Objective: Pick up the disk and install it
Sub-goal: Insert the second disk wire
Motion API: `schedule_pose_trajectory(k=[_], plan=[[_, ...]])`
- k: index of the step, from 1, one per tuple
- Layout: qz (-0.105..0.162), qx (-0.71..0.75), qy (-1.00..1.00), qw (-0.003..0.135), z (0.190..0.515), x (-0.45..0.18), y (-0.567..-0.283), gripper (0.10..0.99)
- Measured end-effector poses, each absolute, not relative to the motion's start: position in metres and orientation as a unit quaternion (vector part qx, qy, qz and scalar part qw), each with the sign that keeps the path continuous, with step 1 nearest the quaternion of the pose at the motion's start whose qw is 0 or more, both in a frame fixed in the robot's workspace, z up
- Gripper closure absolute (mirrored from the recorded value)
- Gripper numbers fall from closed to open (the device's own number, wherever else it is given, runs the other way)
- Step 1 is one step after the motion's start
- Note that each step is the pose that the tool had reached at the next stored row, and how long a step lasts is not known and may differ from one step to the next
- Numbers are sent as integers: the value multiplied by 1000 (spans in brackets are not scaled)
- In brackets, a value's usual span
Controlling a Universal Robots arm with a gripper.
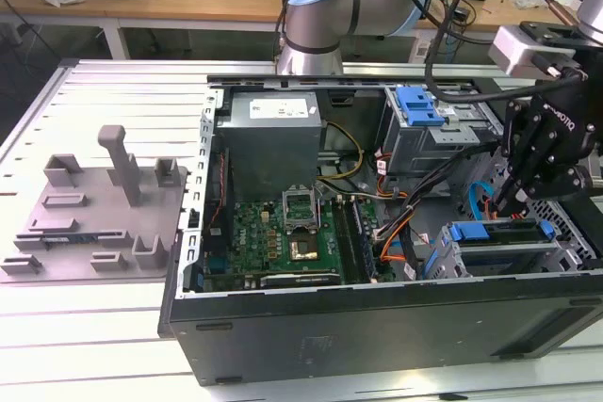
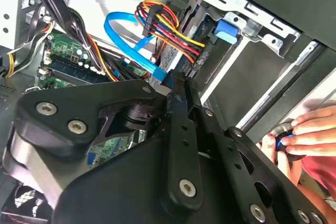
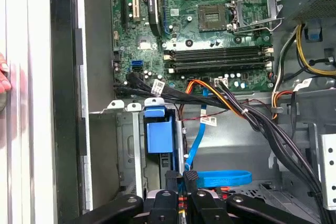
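Note:
The disk (image 1: 509,233) lies flat in the lower drive cage at the exterior view's right, silver with a blue bracket; the bracket's end (image 3: 157,132) faces the motherboard in the first wrist view. My black gripper (image 1: 502,202) hangs just above that cage with its fingers pointing down. In both wrist views its fingers (image 3: 191,178) are nearly closed, with something thin between them. The fingertips (image 2: 181,90) are close to a light-blue data cable (image 3: 223,178) and a bundle of coloured power wires (image 2: 168,27).
The open computer case (image 1: 377,327) lies on its side, with motherboard (image 1: 283,237), grey power supply box (image 1: 273,143) and an upper cage with a blue latch (image 1: 419,105). A grey fixture plate (image 1: 94,204) sits at the exterior view's left. A person's hand (image 2: 307,132) rests outside the case wall.

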State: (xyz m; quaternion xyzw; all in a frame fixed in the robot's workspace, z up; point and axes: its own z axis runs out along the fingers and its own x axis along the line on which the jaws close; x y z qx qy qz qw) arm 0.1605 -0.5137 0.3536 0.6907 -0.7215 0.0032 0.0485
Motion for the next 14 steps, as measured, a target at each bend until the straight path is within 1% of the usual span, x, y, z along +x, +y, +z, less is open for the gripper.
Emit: schedule_pose_trajectory(k=[14], plan=[[-2,697,-715,53,350,165,-515,925]])
